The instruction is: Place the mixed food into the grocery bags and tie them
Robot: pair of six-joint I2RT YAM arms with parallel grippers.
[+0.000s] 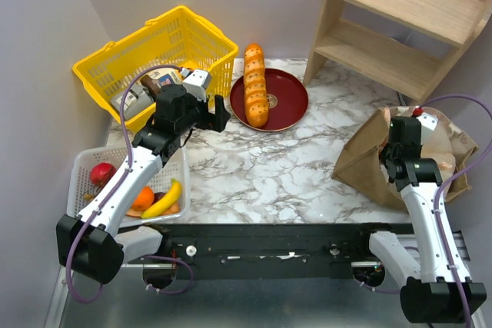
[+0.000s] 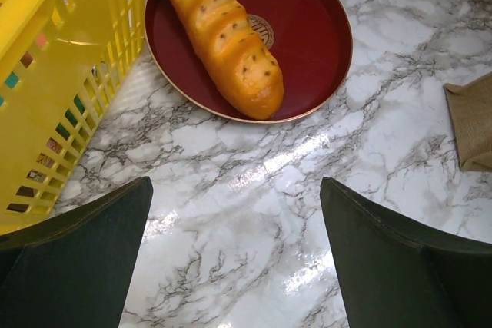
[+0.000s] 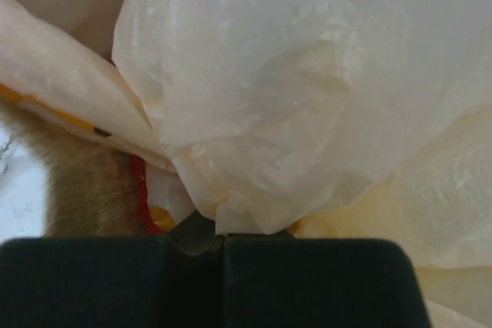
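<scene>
Fruit tray: nearest, on the left, the white mesh tray [image 1: 81,163] holds the banana [image 1: 165,201], an orange [image 1: 143,197] and a red fruit [image 1: 101,173]. None of it is bagged.

Right gripper: the right gripper [image 3: 223,240] has its jaws pinched together on a gathered fold of the thin plastic bag [image 3: 307,97].

Bags: the plastic bag bunches at the mouth of the brown paper bag [image 1: 361,163], which lies slumped on the right of the table [image 1: 269,167]. Slips of red and yellow show beneath the plastic. What they belong to cannot be told.

Left gripper: the left gripper [image 2: 234,186] hangs over bare marble with its fingers spread wide and nothing between them.

Beyond it: the red plate [image 1: 288,101] carries the long loaf [image 1: 255,86]. The yellow basket [image 1: 154,44] stands just left of the plate, and a wooden shelf [image 1: 392,28] is at the far right.

Step in hand: probably holding or gathering the plastic bag, with packing unfinished since the fruit sits in the tray.

Next move calls for: likely the right gripper opening and letting go of the plastic bag. The banana lies against the orange, so a clean pick needs care.
</scene>
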